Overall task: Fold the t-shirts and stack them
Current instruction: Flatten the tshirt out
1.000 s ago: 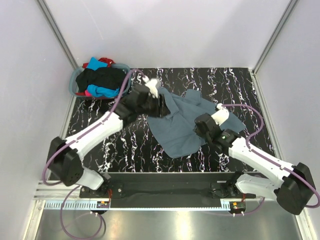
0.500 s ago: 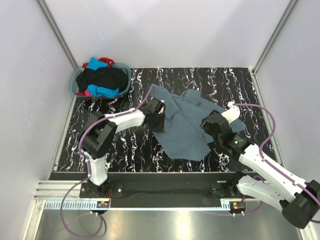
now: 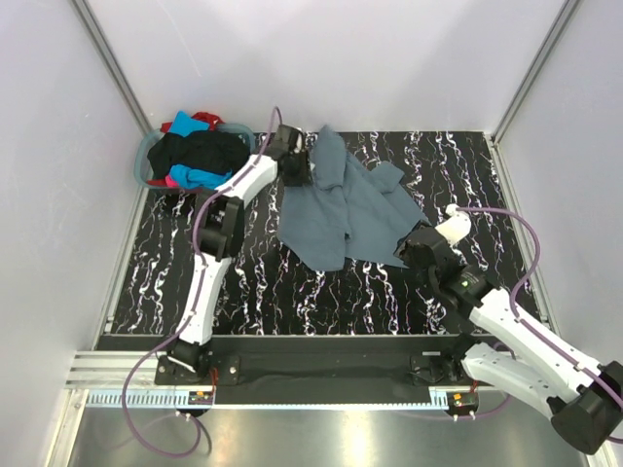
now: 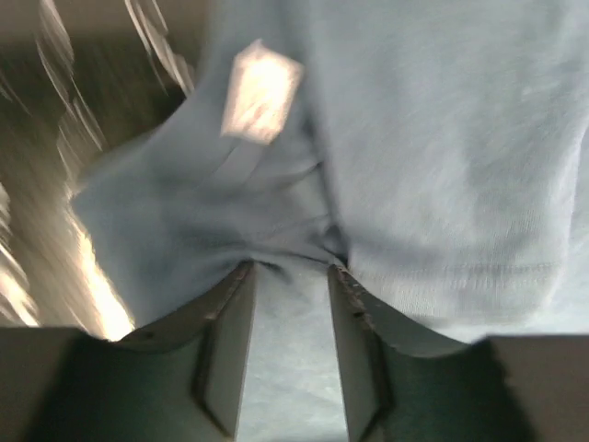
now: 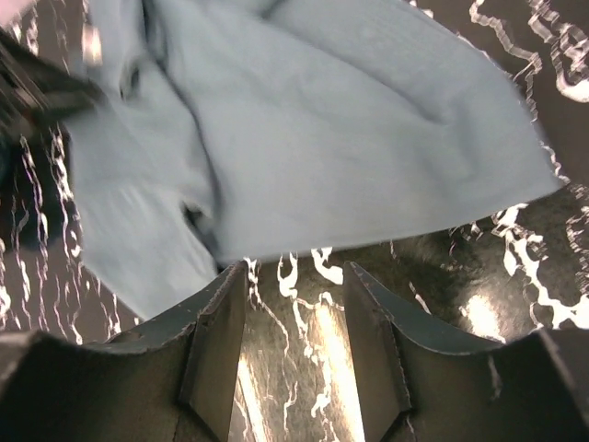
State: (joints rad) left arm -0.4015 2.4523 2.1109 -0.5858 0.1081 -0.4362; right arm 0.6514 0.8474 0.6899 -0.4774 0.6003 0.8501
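Observation:
A slate blue-grey t-shirt (image 3: 350,199) lies rumpled on the black marbled table. My left gripper (image 3: 299,165) reaches to its far left corner. In the left wrist view the left gripper (image 4: 290,269) is part open over a bunched fold of the shirt, just below the white neck label (image 4: 260,90). My right gripper (image 3: 411,248) sits at the shirt's near right edge. In the right wrist view the right gripper (image 5: 294,269) is open over bare table, with the t-shirt's hem (image 5: 368,157) just beyond its fingertips. Black (image 3: 204,151), turquoise (image 3: 185,125) and red (image 3: 204,119) t-shirts fill the basket.
The round grey-blue laundry basket (image 3: 144,163) stands at the table's far left corner, close to the left arm's forearm. White walls with metal posts close in the table at the back and both sides.
The left arm has stretched out toward the back, dragging the shirt's collar end back and toward the basket. The right gripper has opened, and the shirt has slid off it to the back left.

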